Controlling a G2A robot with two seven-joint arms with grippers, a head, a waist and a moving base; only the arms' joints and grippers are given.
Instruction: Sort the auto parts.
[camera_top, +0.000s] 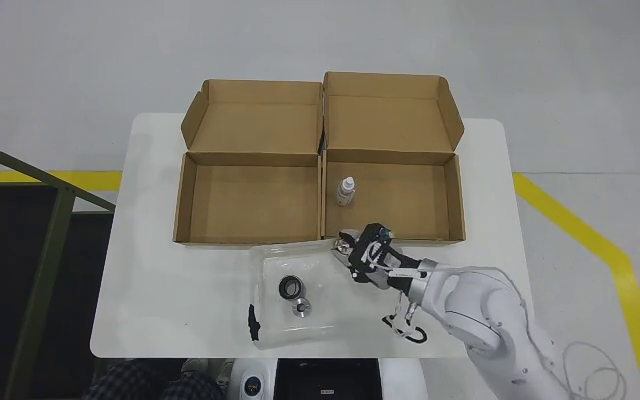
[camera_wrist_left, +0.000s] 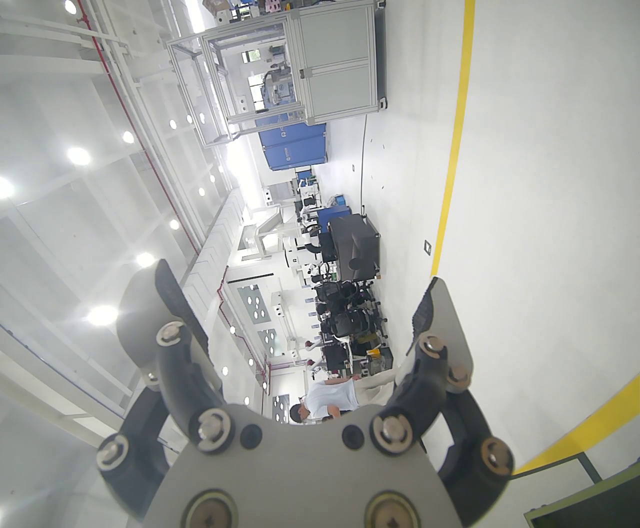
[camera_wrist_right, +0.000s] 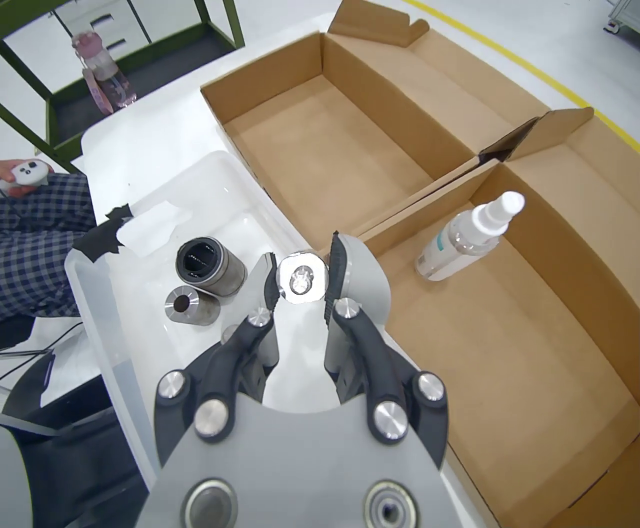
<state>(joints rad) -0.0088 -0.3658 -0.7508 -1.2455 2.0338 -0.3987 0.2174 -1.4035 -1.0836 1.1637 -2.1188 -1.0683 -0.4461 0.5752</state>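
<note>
Top view: white table (camera_top: 140, 262) bearing cardboard boxes (camera_top: 250, 212); grey floor (camera_top: 100, 60), yellow line (camera_top: 580, 227).

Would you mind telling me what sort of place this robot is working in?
Most likely a factory hall or industrial robotics lab: yellow lane lines on a pale floor, an aluminium-framed machine enclosure, and rows of equipment benches under high ceiling lights.

No lettering can be read anywhere: the teal-and-white label (camera_wrist_right: 433, 253) on the small clear plastic spray bottle (camera_wrist_right: 470, 232) standing in the open brown cardboard box (camera_wrist_right: 505, 360) carries print too fine to make out, as do the distant blue cabinets (camera_wrist_left: 295, 145).
</note>
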